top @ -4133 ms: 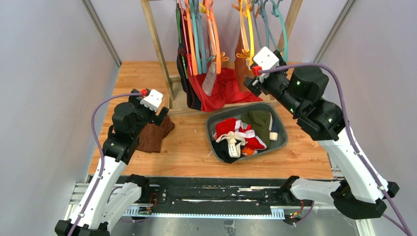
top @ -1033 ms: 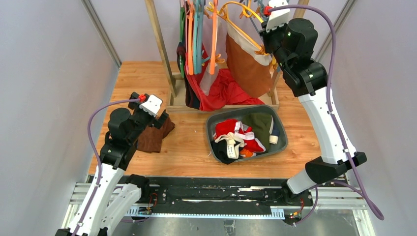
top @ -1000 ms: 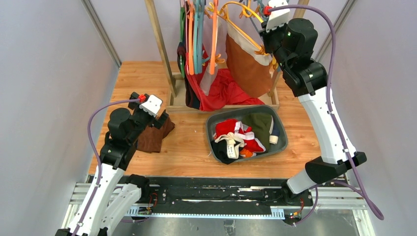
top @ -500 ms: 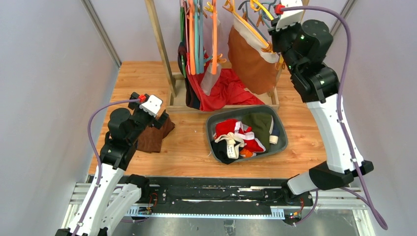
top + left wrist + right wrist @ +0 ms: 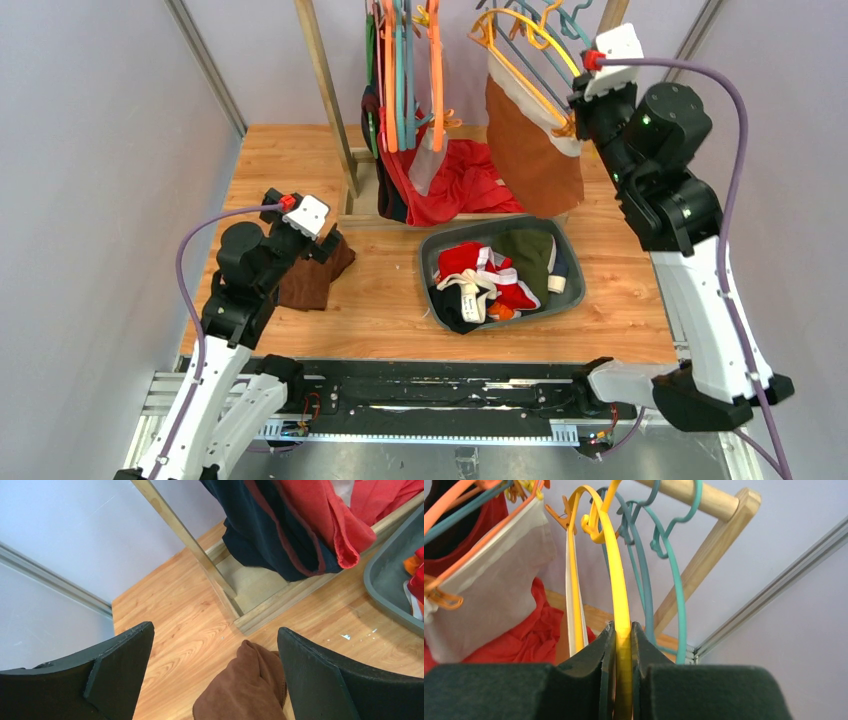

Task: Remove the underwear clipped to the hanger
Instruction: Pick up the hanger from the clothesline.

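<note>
Right wrist view: the right gripper (image 5: 623,635) is clamped on the yellow hanger (image 5: 616,570), its jaws closed against the bar on both sides. Only the white waistband edge of the brown underwear (image 5: 576,615) shows here, beside the bar.

Top view: the full brown underwear (image 5: 535,150) hangs clipped below the yellow hanger (image 5: 520,40), above the far rim of the grey bin (image 5: 575,270), which holds other briefs.

Left wrist view: the left gripper (image 5: 215,632) is spread wide and grips nothing, above the dark brown cloth (image 5: 245,690) on the table (image 5: 170,625).

Change from 0.5 s ago: the right gripper (image 5: 585,95), hanger and underwear have shifted right and nearer the bin. The left gripper (image 5: 325,235) has not moved
</note>
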